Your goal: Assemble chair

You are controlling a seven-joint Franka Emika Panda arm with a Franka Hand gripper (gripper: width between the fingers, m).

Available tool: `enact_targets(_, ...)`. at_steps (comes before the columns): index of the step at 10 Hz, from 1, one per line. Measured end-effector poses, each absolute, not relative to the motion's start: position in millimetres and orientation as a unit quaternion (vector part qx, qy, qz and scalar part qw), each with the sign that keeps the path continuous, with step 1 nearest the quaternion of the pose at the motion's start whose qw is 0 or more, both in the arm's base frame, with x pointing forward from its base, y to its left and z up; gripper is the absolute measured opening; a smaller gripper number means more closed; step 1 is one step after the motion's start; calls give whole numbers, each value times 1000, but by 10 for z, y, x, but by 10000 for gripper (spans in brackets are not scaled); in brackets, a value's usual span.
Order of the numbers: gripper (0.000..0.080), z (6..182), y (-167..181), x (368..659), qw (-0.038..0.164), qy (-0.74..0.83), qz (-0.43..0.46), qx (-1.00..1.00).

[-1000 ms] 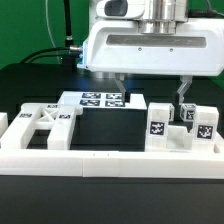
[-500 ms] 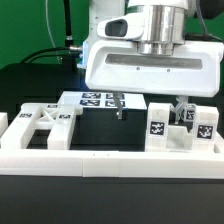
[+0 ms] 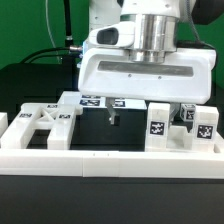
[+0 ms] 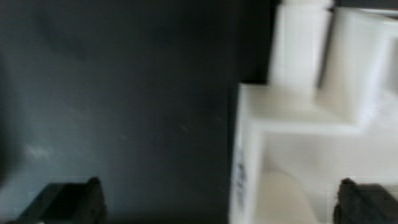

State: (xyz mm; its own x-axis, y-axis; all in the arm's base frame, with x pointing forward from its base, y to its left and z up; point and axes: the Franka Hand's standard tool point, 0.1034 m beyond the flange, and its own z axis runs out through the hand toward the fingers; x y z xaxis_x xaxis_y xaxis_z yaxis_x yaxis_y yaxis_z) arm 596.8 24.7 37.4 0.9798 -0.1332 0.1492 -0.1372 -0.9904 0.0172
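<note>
The chair lies in loose white tagged parts. An X-braced frame (image 3: 44, 126) rests at the exterior view's left, and blocky parts (image 3: 159, 123) with post pieces (image 3: 201, 126) stand at its right. My gripper (image 3: 148, 114) hangs open over the black table between them, nearer the right-hand parts, holding nothing. In the wrist view a white stepped part (image 4: 306, 130) with two upright posts (image 4: 304, 38) fills one side. Its edge runs below the gap of the gripper (image 4: 221, 204), whose dark fingertips (image 4: 71, 203) stand wide apart.
The marker board (image 3: 96, 100) lies flat behind the gripper. A long plain white border rail (image 3: 110, 160) runs along the front. Black cables hang at the back on the exterior view's left (image 3: 62, 40).
The gripper has moved toward the exterior view's left and come down a little. Its jaws have stayed open, and no part has moved.
</note>
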Motion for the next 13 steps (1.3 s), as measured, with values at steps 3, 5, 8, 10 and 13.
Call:
enact_targets(3, 648, 315, 275, 6030, 13, -70, 74, 995)
enact_targets(5, 648, 269, 333, 6011, 15, -73, 75, 994)
enact_targets(8, 648, 70, 431, 5915, 23, -70, 73, 995)
enact_targets(10, 602, 58, 441, 5915, 23, -69, 75, 995)
enact_targets(13, 427, 62, 433, 5920, 23, -70, 75, 994)
